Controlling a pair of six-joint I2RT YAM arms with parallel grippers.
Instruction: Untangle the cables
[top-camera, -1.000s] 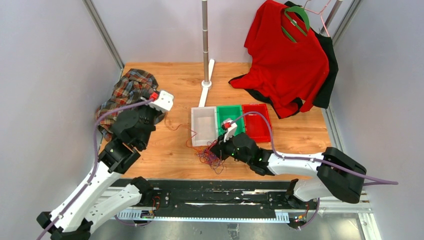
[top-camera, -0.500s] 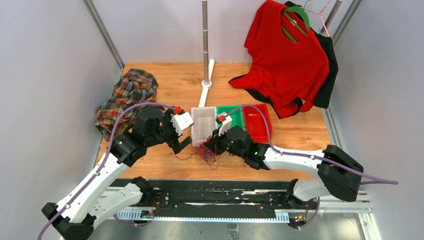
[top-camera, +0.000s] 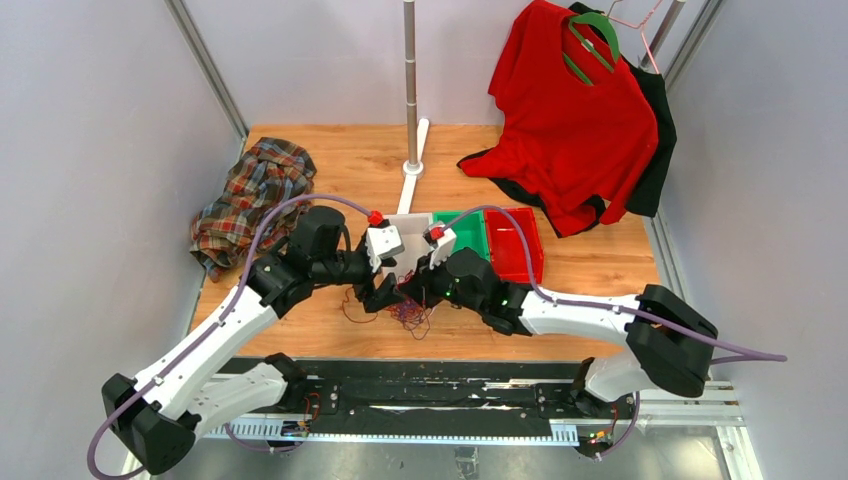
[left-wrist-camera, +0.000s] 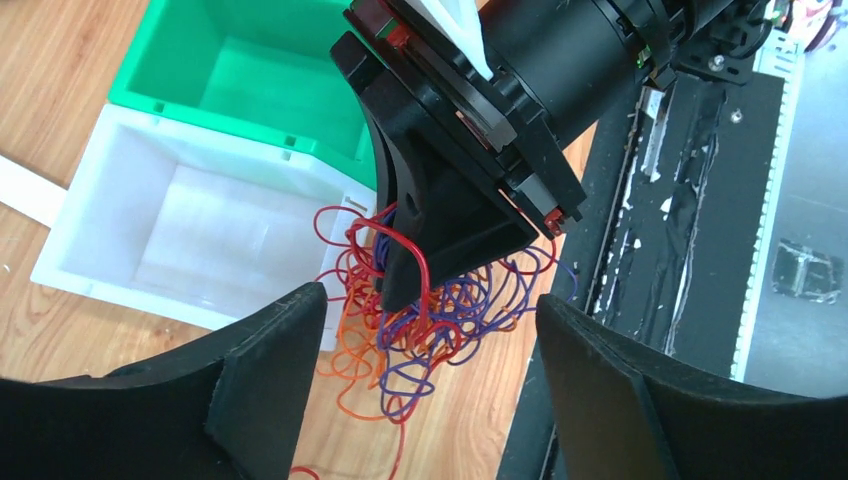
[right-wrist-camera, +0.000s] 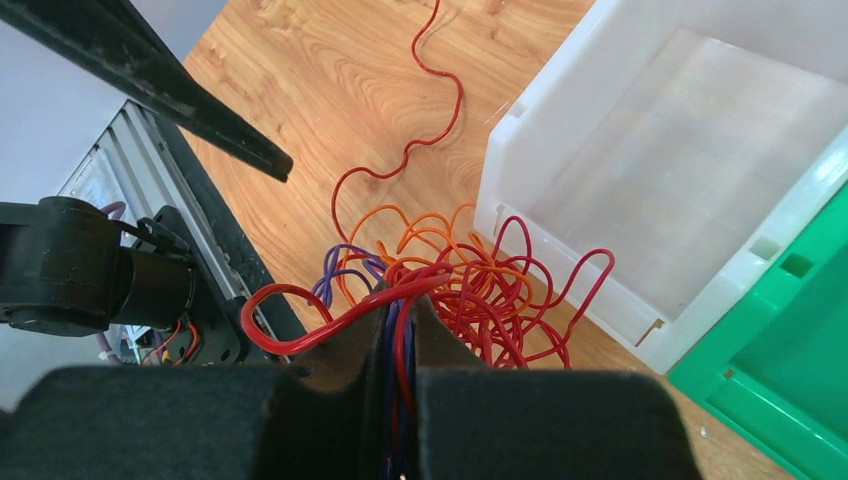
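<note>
**A:** Starting at the near edge, what is sitting closest to the arm bases?

**B:** The black metal rail (top-camera: 430, 395) is running along that edge. Just beyond it, the tangle of thin red, orange and purple cables (left-wrist-camera: 440, 335) is lying on the wooden table top (top-camera: 330, 170). It is right beside the near wall of the white plastic bin (left-wrist-camera: 130, 280), and some loops seem to be touching it.

**A:** Which hand is working on it?

**B:** The right gripper (right-wrist-camera: 400, 335) is reaching down into the heap with its fingers clenched, pinching a few red and purple strands. The left gripper (left-wrist-camera: 430, 300) is hanging with its fingers spread wide and grasping nothing. I am seeing no strand touching either finger.

**A:** Which way is the heap lying from that empty hand?

**B:** Straight ahead and a little below, framed between its two fingers, with the right gripper's black tip standing in the middle. The heap is showing no long axis. One loose red strand (right-wrist-camera: 461, 98) is trailing out over bare wood toward the left arm's side. I am judging that strand the easier catch, since the other hand is crowding the clump.

**A:** Is there room for pulling apart?

**B:** Bare wood is lying to the left of the heap. Behind it, the white bin, a green plastic bin (left-wrist-camera: 250, 70) and a red plastic bin (top-camera: 512, 245) are standing in a touching row. Farther back, a crumpled plaid shirt (top-camera: 250, 190) is lying at the far left and a red T-shirt (top-camera: 570, 120) is hanging at the far right.
</note>
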